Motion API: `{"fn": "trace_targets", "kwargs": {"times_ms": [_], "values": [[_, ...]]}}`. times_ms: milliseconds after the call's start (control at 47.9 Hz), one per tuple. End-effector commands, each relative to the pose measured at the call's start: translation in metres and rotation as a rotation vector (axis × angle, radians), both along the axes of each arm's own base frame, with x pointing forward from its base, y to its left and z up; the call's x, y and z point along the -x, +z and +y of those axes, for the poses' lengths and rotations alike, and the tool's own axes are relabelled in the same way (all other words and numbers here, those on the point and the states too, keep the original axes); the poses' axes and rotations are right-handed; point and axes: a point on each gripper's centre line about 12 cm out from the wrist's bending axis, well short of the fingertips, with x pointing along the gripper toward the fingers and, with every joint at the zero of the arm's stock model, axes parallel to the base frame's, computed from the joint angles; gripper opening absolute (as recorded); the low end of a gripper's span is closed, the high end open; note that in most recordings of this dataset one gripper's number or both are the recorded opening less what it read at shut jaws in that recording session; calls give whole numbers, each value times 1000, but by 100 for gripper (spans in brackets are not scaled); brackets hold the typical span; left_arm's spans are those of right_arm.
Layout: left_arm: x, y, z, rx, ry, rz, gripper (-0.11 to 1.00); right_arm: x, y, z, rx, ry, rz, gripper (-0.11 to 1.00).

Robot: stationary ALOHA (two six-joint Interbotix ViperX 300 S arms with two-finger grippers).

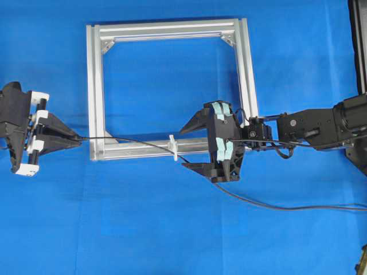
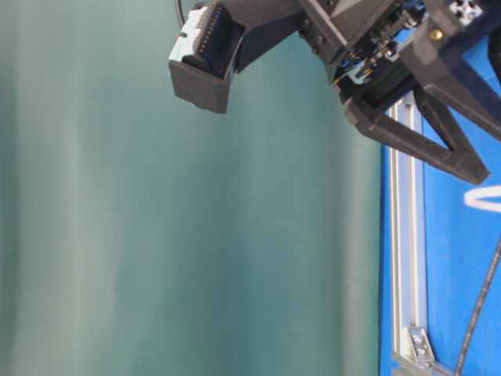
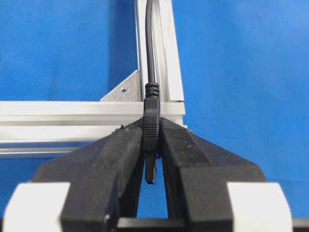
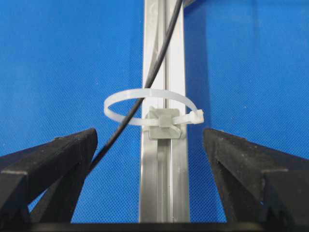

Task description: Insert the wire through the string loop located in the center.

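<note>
1. Closest to the lens, the left pincer is clamped tight on the small dark plug of the long thin black wire, just off the near-left corner of the square silver aluminium frame.
2. From that plug the wire runs along the frame's near bar, goes through the tiny white translucent zip-tie loop sitting mid-bar, then passes under the right arm and trails off across the blue cloth surface.
3. So by my read the threading itself is basically done: the right wrist view shows the cable inside the ring, not beside it.
4. Right pincer sits spread wide with nothing in it, one finger on each side of the bar, just short of the loop.
5. What could go sideways:
   - Left only has the plug by its sides, so a hard tug might slip it out of the grip.
   - Pulling at an angle could drag the cable against the loop and bend or twist that flimsy tie.
   - If the right one closes or drops from where it hangs, it could flatten the ring or pinch the cable against the bar.
   - Slack trailing under the right arm looks like it could snag there.
</note>
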Motion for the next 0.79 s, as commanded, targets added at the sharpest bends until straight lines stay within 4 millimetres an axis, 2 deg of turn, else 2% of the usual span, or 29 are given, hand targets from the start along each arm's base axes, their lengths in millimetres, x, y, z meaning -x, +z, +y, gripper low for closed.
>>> {"fn": "trace_targets", "kwargs": {"times_ms": [0, 501, 564, 689, 772], "values": [[-2, 3, -1, -8, -11, 1, 7, -3, 13, 1, -1, 3, -38, 96], [-9, -1, -3, -15, -17, 66, 9, -3, 14, 1, 1, 5, -42, 96], [-9, -1, -3, -7, -13, 72, 23, -3, 14, 1, 1, 5, -42, 96], [-8, -3, -3, -11, -15, 88, 62, -3, 14, 1, 1, 5, -42, 96], [-8, -3, -2, -13, -12, 93, 83, -3, 14, 1, 0, 5, -40, 96]]}}
